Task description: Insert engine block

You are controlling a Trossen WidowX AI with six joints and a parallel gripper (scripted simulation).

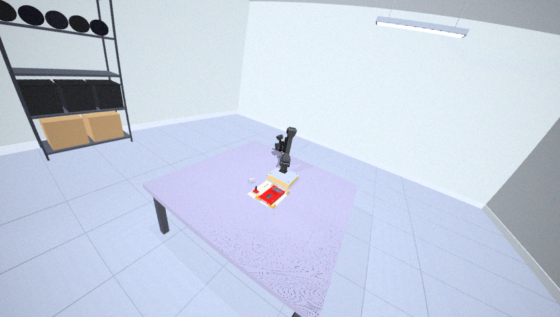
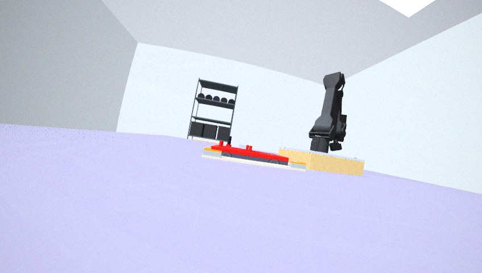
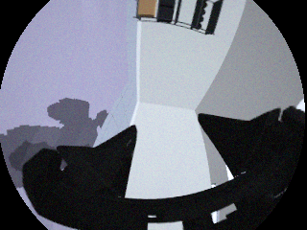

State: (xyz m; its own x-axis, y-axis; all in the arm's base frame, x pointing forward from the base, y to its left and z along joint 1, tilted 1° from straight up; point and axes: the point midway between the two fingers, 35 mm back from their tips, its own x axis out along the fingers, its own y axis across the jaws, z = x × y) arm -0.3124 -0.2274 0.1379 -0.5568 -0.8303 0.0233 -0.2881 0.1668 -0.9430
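Observation:
The red car body (image 1: 276,195) (image 2: 253,154) lies on the cream board (image 1: 249,191) between orange-topped corner blocks. A dark grey patch shows in its middle, too small to tell whether it is the bare opening or something in it. A small pale grey piece (image 1: 251,180) lies on the table beside the board; it may be the engine block, but its slot cannot be made out. My gripper (image 3: 168,123) is open and empty, its dark fingers apart in the wrist view. The arm is folded up above its base, away from the car body.
A small red piece with a black knob (image 1: 255,191) (image 2: 229,140) stands on the board beside the car body. The arm's base block (image 1: 282,177) (image 2: 335,164) stands close to the board's edge. A shelf rack (image 2: 214,104) stands away from the table.

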